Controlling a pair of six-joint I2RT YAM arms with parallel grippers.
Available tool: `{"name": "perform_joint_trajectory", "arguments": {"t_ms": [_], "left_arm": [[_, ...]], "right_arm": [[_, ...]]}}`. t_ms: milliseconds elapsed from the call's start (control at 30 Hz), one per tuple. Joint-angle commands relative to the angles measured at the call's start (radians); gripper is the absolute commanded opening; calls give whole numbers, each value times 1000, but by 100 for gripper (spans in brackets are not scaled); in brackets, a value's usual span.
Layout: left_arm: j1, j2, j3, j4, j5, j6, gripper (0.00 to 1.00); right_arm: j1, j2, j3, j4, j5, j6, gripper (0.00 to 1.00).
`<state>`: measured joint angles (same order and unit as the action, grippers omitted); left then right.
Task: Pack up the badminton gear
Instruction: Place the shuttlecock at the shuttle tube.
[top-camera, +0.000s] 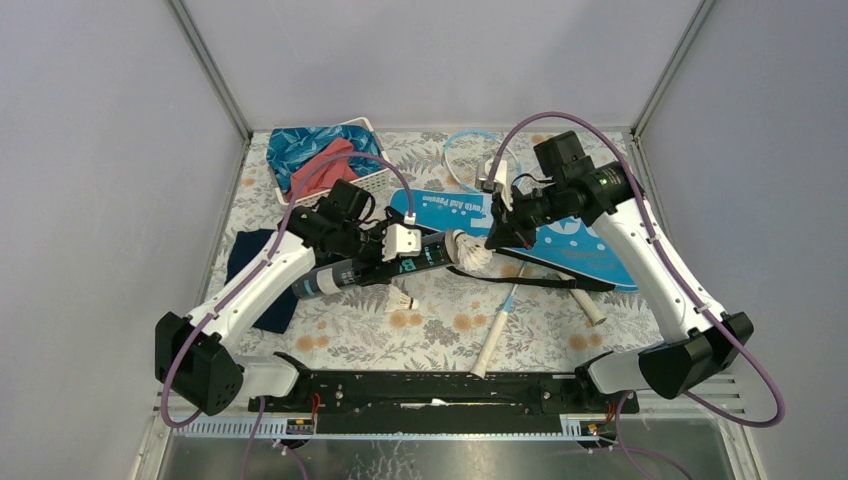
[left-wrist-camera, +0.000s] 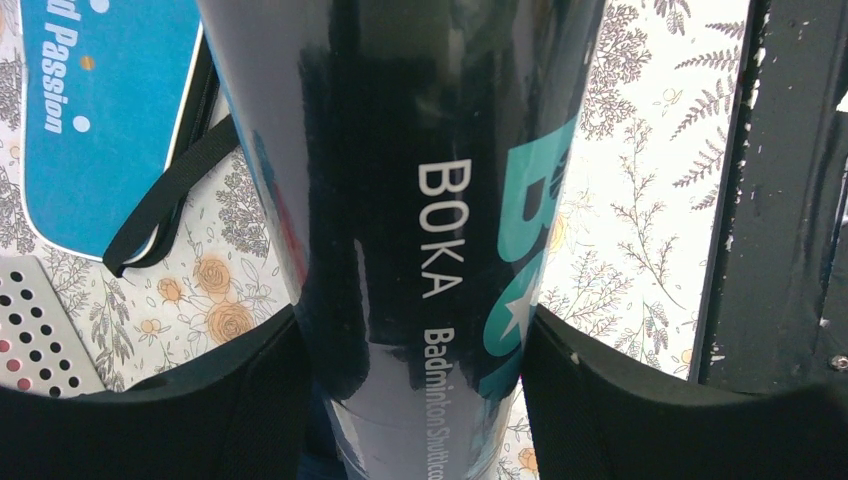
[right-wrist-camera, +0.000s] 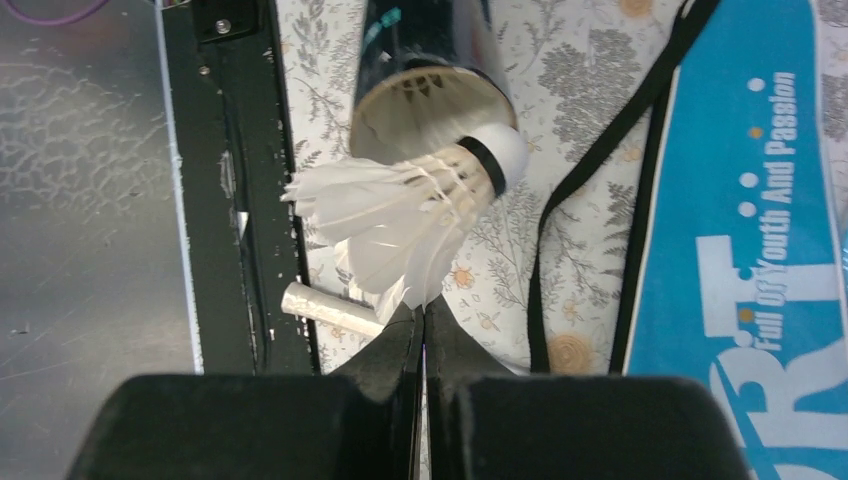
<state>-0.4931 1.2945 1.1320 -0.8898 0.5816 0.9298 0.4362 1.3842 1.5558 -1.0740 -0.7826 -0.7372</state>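
Shuttlecock (right-wrist-camera: 400, 215) at tube (right-wrist-camera: 428, 30) mouth — bag strap (right-wrist-camera: 600, 190) beside, basket (top-camera: 374, 182) beyond

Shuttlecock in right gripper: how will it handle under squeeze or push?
Likely fragile: the right gripper pinches thin feather tips of the shuttlecock, which could bend. Probably very light, so it may pivot in that edge pinch if nudged against the tube rim.

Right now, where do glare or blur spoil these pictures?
Left wrist view: the black tube fills the frame, pale reflections streaking its glossy side, lettering sharp. Right wrist view: feathers of the shuttlecock look bright and slightly soft, the right pincer a dark shape, detail lost. Top view: even light, faint shadows.
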Motion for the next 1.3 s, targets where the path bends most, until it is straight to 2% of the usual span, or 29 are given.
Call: {"name": "perform_joint_trajectory", "arguments": {"t_ms": [0,200,433,700,1033,1267], "left_arm": [[-45,10,22,89,6,23,1],[-47,23,8,141,-25,12,0],[-47,45,15,162,-19,12,0],[-47,72,40,164,12,9,0],[-64,71,50,164,29,23,0],[-93,66,51,164,21,22,0]], "right_arm": [[33,22,36,3,-37,8,0],[28,-47,19,74,118,49,0],[2,-93,45,27,196,17,0],[1,-96,33,-9,170,-14,0],[2,-17,30,-30,62,-23,0],[5,29,29,50,26,87,2]]}}
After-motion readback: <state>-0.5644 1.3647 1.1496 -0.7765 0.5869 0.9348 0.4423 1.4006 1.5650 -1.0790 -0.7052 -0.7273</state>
